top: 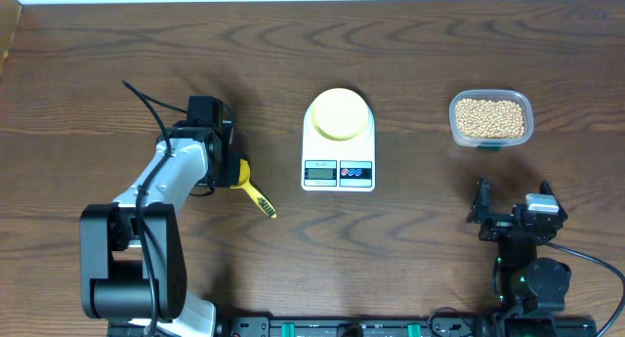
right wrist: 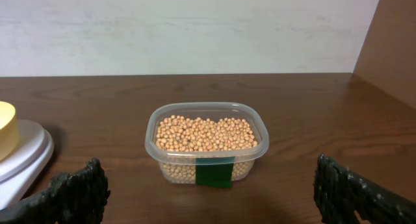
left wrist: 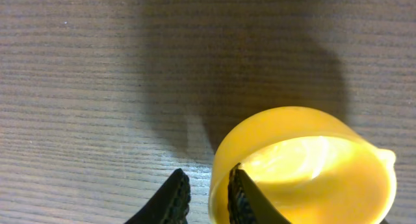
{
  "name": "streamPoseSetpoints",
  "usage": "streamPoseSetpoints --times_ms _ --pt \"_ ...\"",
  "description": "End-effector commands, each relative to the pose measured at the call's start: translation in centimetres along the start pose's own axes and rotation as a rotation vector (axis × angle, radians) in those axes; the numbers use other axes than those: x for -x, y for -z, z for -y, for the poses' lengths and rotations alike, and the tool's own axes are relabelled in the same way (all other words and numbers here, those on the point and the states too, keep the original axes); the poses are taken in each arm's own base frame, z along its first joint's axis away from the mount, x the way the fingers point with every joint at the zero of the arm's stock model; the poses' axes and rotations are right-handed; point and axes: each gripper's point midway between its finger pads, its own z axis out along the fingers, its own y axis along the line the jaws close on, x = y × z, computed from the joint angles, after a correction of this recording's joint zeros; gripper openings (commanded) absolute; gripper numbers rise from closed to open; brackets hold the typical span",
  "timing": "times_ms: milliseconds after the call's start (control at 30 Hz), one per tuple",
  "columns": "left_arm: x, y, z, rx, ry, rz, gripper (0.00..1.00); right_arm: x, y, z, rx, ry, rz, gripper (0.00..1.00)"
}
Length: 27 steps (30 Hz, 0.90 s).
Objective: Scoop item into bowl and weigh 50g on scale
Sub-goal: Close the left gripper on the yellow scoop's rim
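Observation:
The tan beans [top: 490, 115] fill a clear plastic tub [top: 457, 132] at the right; they also show in the right wrist view [right wrist: 205, 133]. The pale yellow-green bowl [top: 339, 113] stands on the white scale [top: 338, 171], which sits mid-table. A yellow scoop [top: 256, 196] lies left of the scale. My left gripper [left wrist: 207, 185] straddles the wall of the scoop's cup [left wrist: 305, 165], one finger inside and one outside, with a small gap at the outer finger. My right gripper [top: 513, 205] is wide open and empty, in front of the tub.
The tub has a green label [right wrist: 214, 173] on its near side. The scale's edge and the bowl's rim [right wrist: 8, 130] show at the left of the right wrist view. A wall stands behind the table.

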Motion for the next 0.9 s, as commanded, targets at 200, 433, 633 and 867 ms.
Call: streamPoseSetpoints --times_ms 200,433,633,867 --pt "-0.51 -0.48 -0.17 0.005 -0.004 -0.019 0.13 0.00 0.03 0.00 -0.003 -0.014 0.002 0.99" --pt "-0.51 -0.48 -0.17 0.005 -0.004 -0.019 0.08 -0.01 0.03 0.00 -0.003 -0.014 0.001 0.99" --pt "-0.50 -0.47 -0.17 0.005 -0.004 -0.019 0.08 0.00 0.03 0.00 -0.003 -0.014 0.002 0.99" --pt "-0.48 -0.47 -0.17 0.005 -0.004 -0.018 0.07 -0.01 0.03 0.00 -0.003 -0.014 0.001 0.99"
